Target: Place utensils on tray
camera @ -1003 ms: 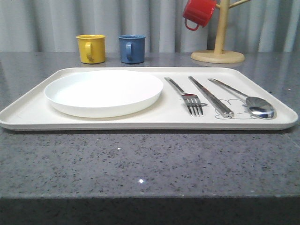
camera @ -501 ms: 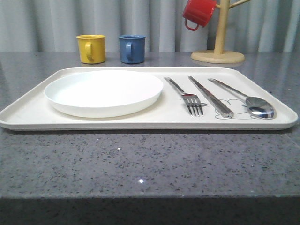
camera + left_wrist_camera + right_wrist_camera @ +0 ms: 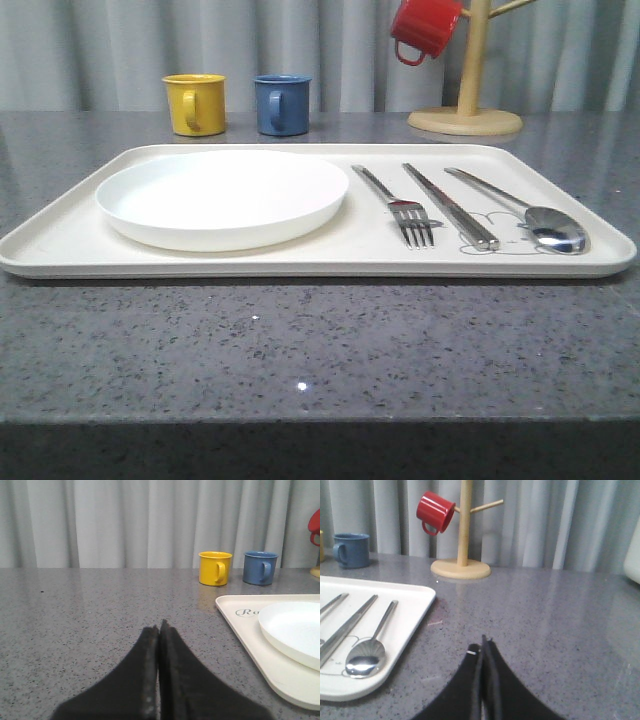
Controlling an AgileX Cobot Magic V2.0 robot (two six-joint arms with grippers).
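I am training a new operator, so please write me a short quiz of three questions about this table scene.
1. True or false: the fork, the chopsticks and the spoon all lie on the tray.
2. Which mug hangs on the wooden mug tree? A) yellow B) blue C) red
3. Fill in: the left gripper and the right gripper are both ____.

Key
1. True; they lie side by side, right of the white plate.
2. C; the red mug hangs there, while the yellow mug and blue mug stand behind the tray.
3. Shut, holding nothing.
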